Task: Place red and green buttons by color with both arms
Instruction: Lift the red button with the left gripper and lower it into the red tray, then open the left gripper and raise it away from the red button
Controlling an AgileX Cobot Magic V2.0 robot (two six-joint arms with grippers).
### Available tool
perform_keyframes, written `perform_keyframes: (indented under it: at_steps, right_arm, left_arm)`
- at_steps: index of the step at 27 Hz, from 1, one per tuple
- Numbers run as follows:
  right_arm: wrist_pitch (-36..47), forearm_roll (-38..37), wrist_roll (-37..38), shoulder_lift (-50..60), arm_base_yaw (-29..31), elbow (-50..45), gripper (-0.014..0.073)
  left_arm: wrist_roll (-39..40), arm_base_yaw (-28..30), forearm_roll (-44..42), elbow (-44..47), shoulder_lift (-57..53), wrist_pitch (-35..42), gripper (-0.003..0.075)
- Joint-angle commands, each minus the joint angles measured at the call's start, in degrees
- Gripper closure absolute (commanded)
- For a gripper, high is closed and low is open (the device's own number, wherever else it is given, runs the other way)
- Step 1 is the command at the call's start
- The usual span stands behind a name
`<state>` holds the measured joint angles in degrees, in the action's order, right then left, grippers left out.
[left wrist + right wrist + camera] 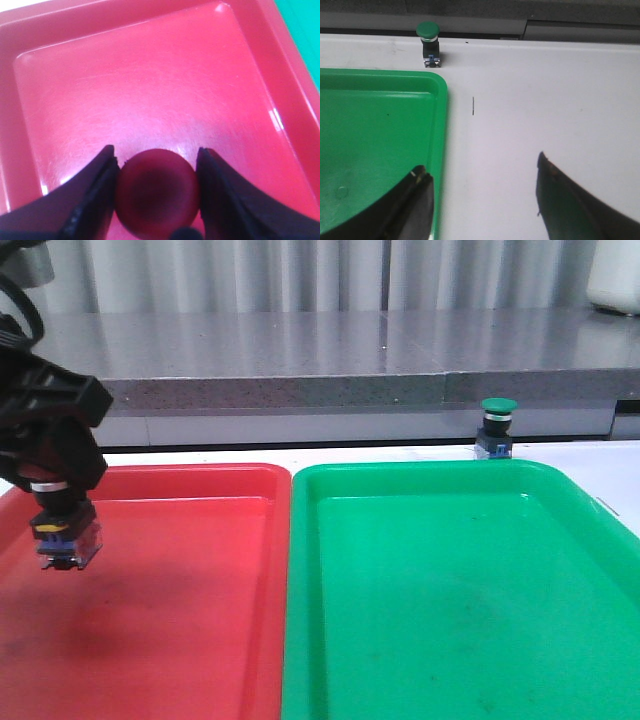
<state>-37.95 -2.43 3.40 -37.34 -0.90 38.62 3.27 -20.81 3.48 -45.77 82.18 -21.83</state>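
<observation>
My left gripper [55,495] is shut on the red button [66,535] and holds it just above the floor of the red tray [200,570], at its left side. In the left wrist view the dark red cap [157,192] sits between both fingers [95,195], over the red tray [150,80]. The green button [497,427] stands upright on the white table behind the green tray [450,590]. It also shows in the right wrist view [428,43], beyond the green tray's corner [380,130]. My right gripper [485,172] is open and empty over the table beside that tray; it does not show in the front view.
A grey stone ledge [330,350] runs along the back of the table. The two trays lie side by side and touch in the middle. White tabletop [545,100] lies to the right of the green tray.
</observation>
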Motion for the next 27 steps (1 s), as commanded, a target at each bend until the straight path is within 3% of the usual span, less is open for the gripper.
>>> perform_keyframes:
  at_steps: [1,5,10,12,19,27]
  right_arm:
    - [4.3,-0.7,-0.5,-0.4,0.2,1.6,0.0124]
    - [4.3,-0.7,-0.5,-0.4,0.2,1.6,0.0124]
    - [4.3,-0.7,-0.5,-0.4,0.2,1.6,0.0124]
    - [4.3,-0.7,-0.5,-0.4,0.2,1.6,0.0124]
    - [4.3,-0.7,-0.5,-0.4,0.2,1.6,0.0124]
    - [4.3,-0.7,-0.5,-0.4,0.2,1.6,0.0124]
  left_arm:
    - [0.2,-0.6,0.6,-1.4,0.6,4.9,0.0477]
    - [0.2,-0.6,0.6,-1.6,2.2,5.1,0.0449]
    - [0.2,-0.6,0.6,-1.6,2.5,5.1,0.0275]
    - [0.2,-0.6,0.8,-1.8,2.5,5.0,0.0241]
    - [0.2,-0.6,2.1,-1.8,-2.1,2.9,0.0238]
    - [0.1,-0.6,2.1,-1.8,-20.3,-5.3,0.0238]
